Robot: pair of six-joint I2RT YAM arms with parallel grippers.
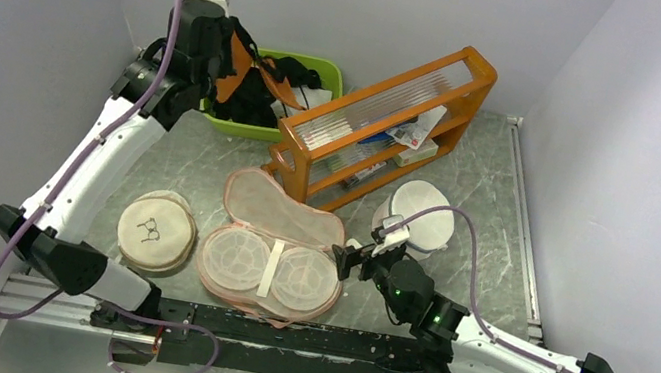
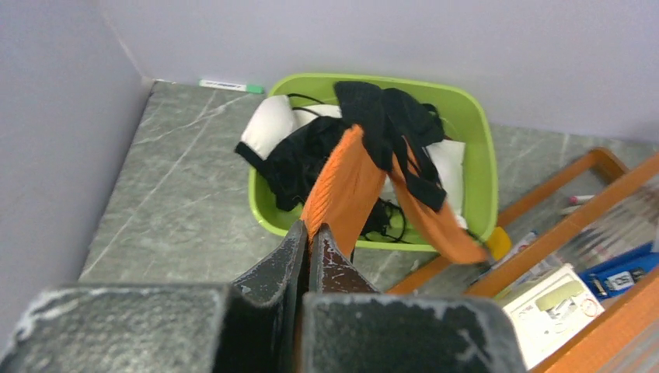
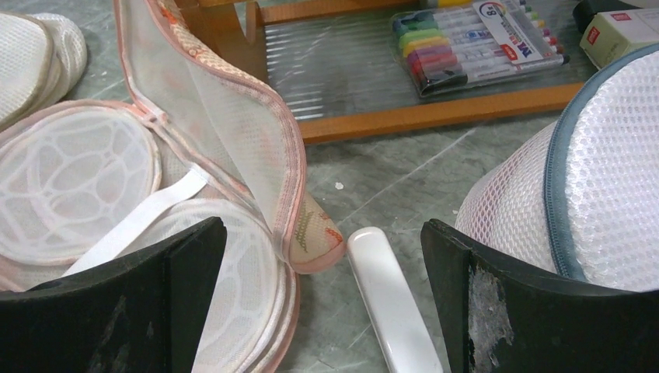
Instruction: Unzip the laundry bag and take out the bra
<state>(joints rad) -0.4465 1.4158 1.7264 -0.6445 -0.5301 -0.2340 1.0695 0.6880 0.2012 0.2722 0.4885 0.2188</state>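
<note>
The peach-pink laundry bag (image 1: 270, 268) lies unzipped at the table's front middle, its lid (image 1: 282, 207) flipped back and white mesh cups showing inside. In the right wrist view its open right end (image 3: 233, 155) lies by the left finger. My left gripper (image 1: 225, 55) is shut on the orange bra (image 1: 249, 74) and holds it up over the green bin (image 1: 325, 72) at the back left. The left wrist view shows the jaws (image 2: 311, 233) pinching the orange fabric (image 2: 350, 183), black straps hanging. My right gripper (image 1: 357, 257) is open and empty at the bag's right end, also in its wrist view (image 3: 322, 287).
The green bin (image 2: 482, 155) holds black and white clothes. An orange wooden rack (image 1: 382, 124) with markers (image 3: 482, 39) stands behind the bag. A white cylindrical bag with a blue band (image 3: 606, 171) lies right of my right gripper. A round beige pouch (image 1: 156, 231) lies at the front left.
</note>
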